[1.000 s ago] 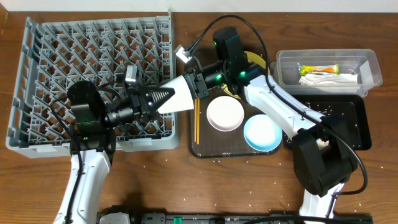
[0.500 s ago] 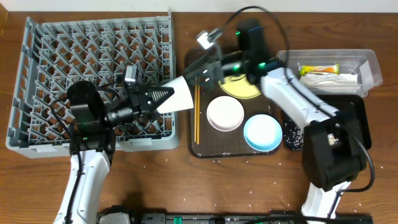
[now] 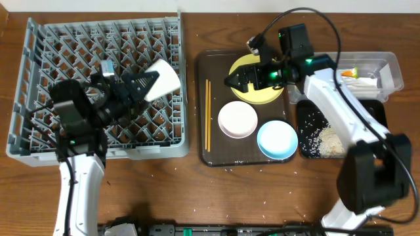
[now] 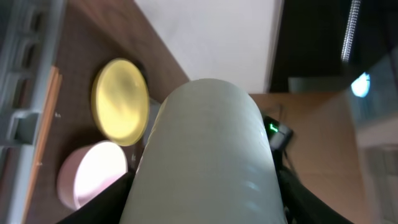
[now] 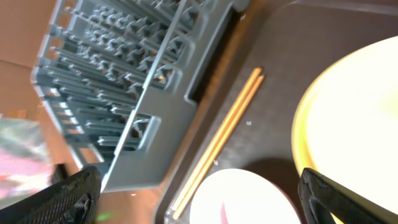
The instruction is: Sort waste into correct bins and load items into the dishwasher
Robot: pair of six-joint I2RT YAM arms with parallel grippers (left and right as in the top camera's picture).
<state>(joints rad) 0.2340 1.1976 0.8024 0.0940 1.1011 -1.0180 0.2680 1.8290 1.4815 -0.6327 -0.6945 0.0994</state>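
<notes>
**Left claw [image 3: 147,84] grips the cup; right claw [image 3: 235,80] spread wide over the plate**

The left claw is clamped on the small white cup [image 3: 163,80], which lies tilted on its side in the air above the right part of the grey dish rack [image 3: 65,59]. In the left wrist view the cup fills the middle, with dark fingers [image 4: 102,202] at both flanks.

The right claw hangs over the left part of the yellow plate [image 3: 261,95]. Its jaws stand far apart and hold nothing.

The plate sits at the far end of the brown serving tray [image 3: 216,156]. Nearer on that tray are the white bowl [image 3: 237,120] and the light blue bowl [image 3: 277,140], side by side. The chopsticks [image 3: 207,115] lie along the tray's left edge, parallel to the rack's wall.

To the right, the clear tub [image 3: 388,82] holds the yellow-green wrapper [image 3: 351,71] and the white napkin [image 3: 362,84]. Just in front of it, the black tray [image 3: 379,134] carries rice scraps [image 3: 321,137].

Everything rests on a wooden table [image 3: 197,196]. Beyond the table the left wrist view shows a pale wall [image 4: 205,37], blurred.
</notes>
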